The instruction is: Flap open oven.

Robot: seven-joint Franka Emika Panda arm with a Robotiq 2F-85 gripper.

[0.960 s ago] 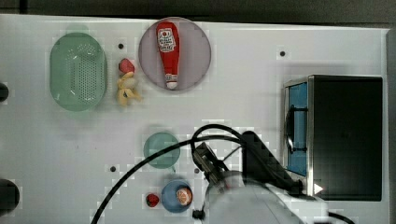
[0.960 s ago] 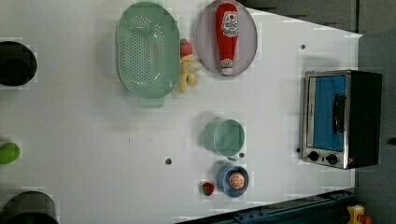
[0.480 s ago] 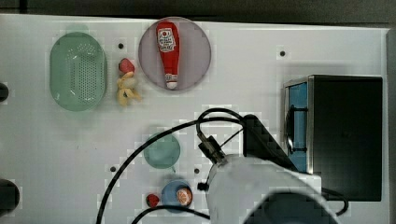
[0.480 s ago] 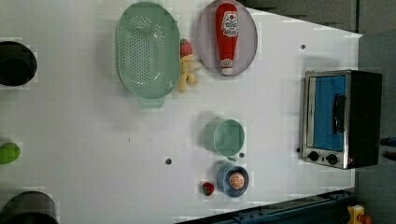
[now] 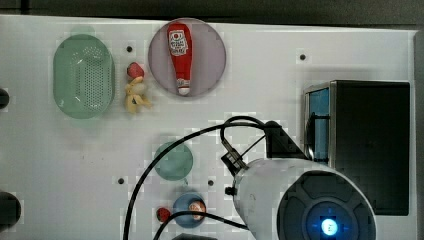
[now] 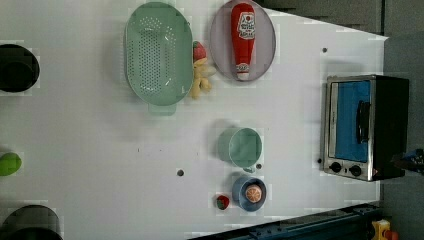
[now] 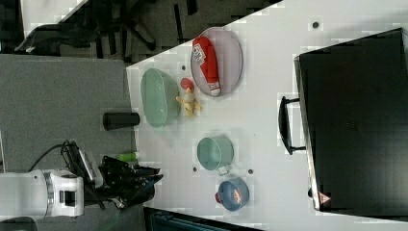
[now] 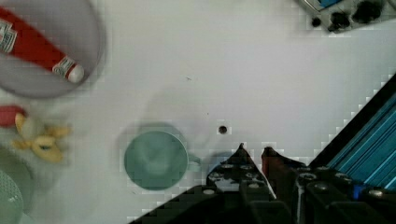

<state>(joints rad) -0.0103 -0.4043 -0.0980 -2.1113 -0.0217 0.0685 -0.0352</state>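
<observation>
The oven (image 6: 365,127) stands at the left view's right, with its blue door (image 6: 352,120) closed flat against the silver frame. Its black bar handle (image 6: 362,121) runs along the door and two black knobs (image 6: 345,169) sit below it. In the top view the oven (image 5: 372,145) is at the right, and my white arm (image 5: 300,200) rises beside its near corner. My gripper (image 8: 253,150) hangs above the white table with its fingertips close together and nothing between them. The oven's knobs (image 8: 348,16) lie well off from it. In the right view my gripper (image 7: 149,183) is far from the oven's handle (image 7: 286,125).
A green cup (image 8: 152,158) sits on the table far below my fingers. A blue bowl (image 5: 189,207) and a small red piece (image 5: 163,214) lie nearby. Farther off are a ketchup bottle (image 5: 179,50) on a purple plate (image 5: 210,55), a green colander (image 5: 82,75) and toy fruit (image 5: 135,90).
In the top view my arm has grown larger and shifted toward the oven's side. The oven door and the table items have not moved.
</observation>
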